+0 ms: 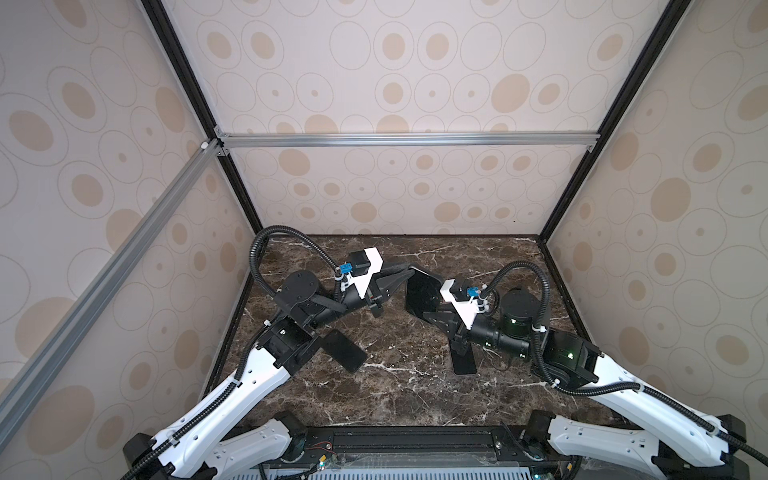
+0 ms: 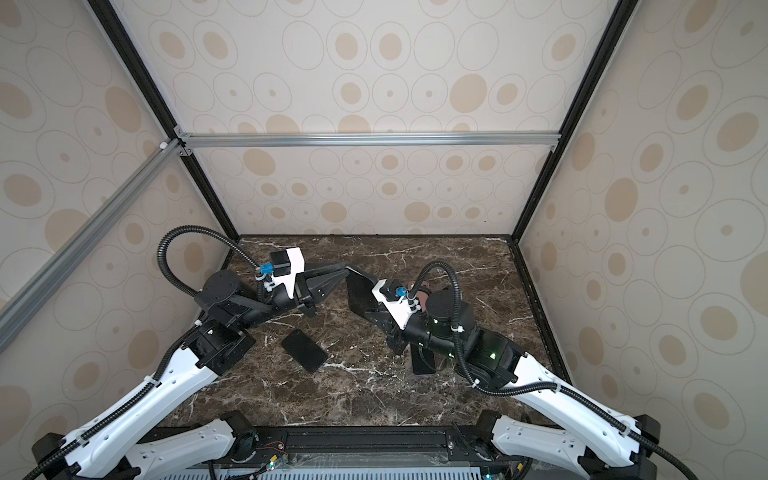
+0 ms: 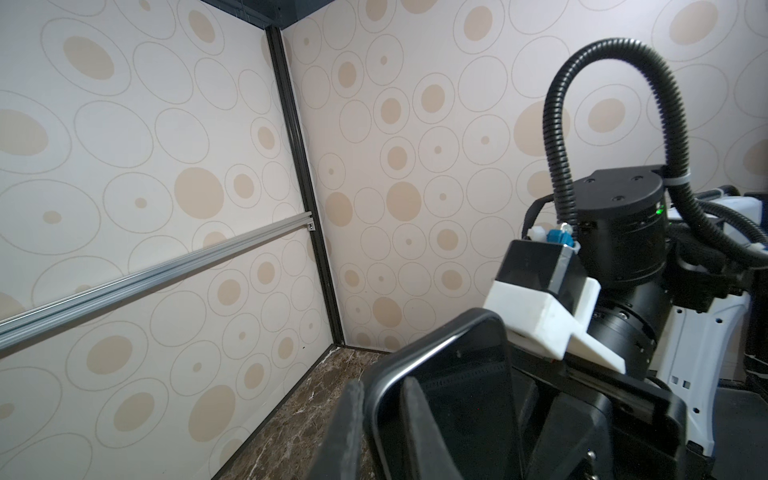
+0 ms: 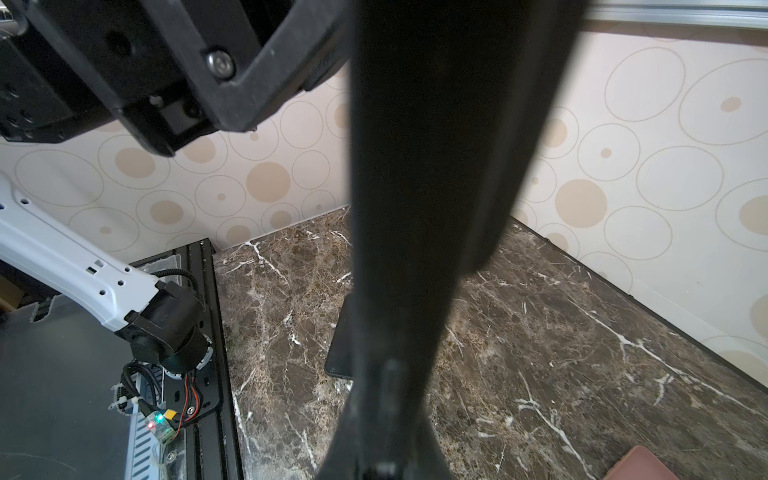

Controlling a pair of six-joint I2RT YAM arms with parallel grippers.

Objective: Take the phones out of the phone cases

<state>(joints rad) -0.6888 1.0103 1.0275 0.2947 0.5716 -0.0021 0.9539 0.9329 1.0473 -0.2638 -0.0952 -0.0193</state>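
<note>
My right pincer (image 1: 434, 311) is pressed onto the lower end of the case (image 1: 419, 291) and holds it tilted, up off the bench (image 1: 415, 399). In both top views the case hangs a little toward 12 o'clock from the bench's middle. My left pincer (image 1: 409, 272) reaches in from 9 o'clock and meets the case at its 11 o'clock corner.

In the left wrist view its fingers (image 3: 345, 419) straddle the raised rim of the case (image 3: 469, 374), one outside and one over the inner face. The gap is narrow, but I cannot tell whether they pinch the rim or stand just loose of it. In the right wrist view the case (image 4: 457, 145) fills the middle as a dark band, too close to read.

A phone (image 1: 345, 351) lies flat on the bench at 8 o'clock from the case, well apart from it and just beside my left arm. A second dark slab (image 1: 463, 361) lies flat at 5 o'clock from the case, partly under my right arm. Whether it is a phone or a case I cannot tell. Nor can I tell whether the held case has a phone in it, since its face is black and glossy.
</note>
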